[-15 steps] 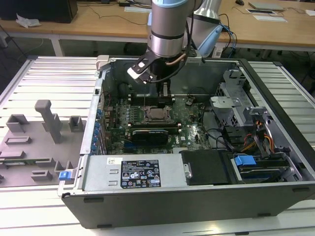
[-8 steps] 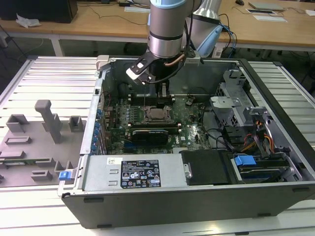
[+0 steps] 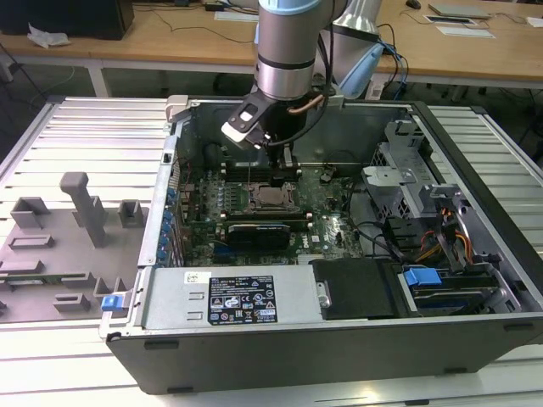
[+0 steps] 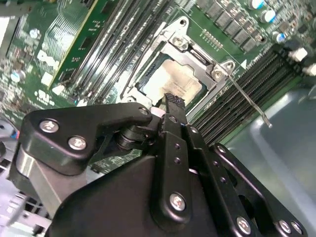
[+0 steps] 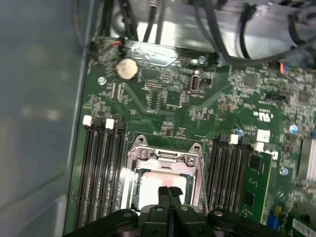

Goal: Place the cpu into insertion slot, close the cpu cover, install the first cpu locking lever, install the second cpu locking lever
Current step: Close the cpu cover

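An open computer case (image 3: 339, 348) lies on a slatted metal tabletop (image 3: 76, 127), its labelled near wall facing the viewer. On the exterior view's left, a grey fixture tray (image 3: 51, 254) with upright blocks rests just beside the case. Inside the case, past the near wall, a long black card (image 3: 267, 231) stands on the green motherboard (image 3: 327, 225). Just beyond the card is the cpu (image 5: 155, 181), a small flat square with a pale, silvery top. It is seated in the insertion slot (image 5: 140, 153), between two banks of long dark memory slots (image 5: 101, 168). The cpu cover (image 5: 163, 156), a thin steel frame with a large window, lies flat around the chip so its top shows through. In the second wrist view a thin metal locking lever (image 4: 249, 101) angles away from the socket across the memory slots, its free end raised over the case floor. The black claw (image 5: 168, 191) hangs directly above the chip's edge, fingertips clenched together on nothing. Whether they touch the chip cannot be told. The silver arm (image 3: 288, 51) rises straight up from it, with wooden desks (image 3: 170, 42) beyond.
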You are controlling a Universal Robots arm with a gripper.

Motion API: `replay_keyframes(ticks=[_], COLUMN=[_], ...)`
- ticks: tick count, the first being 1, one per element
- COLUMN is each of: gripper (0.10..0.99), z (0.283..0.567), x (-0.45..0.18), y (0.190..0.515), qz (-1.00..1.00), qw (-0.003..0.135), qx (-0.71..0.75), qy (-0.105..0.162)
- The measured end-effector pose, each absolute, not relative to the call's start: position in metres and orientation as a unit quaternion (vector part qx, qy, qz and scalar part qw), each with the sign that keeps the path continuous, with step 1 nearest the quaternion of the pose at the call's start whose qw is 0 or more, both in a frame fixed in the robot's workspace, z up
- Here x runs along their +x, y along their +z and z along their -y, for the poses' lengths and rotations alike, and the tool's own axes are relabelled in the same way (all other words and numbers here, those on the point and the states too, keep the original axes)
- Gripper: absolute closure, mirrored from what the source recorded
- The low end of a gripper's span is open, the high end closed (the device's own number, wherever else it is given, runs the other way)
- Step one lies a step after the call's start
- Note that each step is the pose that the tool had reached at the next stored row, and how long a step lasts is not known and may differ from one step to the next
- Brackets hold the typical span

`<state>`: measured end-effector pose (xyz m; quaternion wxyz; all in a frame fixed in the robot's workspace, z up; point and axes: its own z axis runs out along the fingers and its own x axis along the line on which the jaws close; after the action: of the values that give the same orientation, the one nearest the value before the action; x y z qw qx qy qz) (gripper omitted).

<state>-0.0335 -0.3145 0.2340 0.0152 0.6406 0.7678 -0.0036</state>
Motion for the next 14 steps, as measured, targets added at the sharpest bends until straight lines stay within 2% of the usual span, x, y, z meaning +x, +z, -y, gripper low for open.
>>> replay_keyframes(ticks=[14], gripper=[0.980], z=[0.3145], x=[-0.0335], y=[0.2338], qz=[-0.864], qw=[0.019], qx=[0.503], qy=[-0.005])
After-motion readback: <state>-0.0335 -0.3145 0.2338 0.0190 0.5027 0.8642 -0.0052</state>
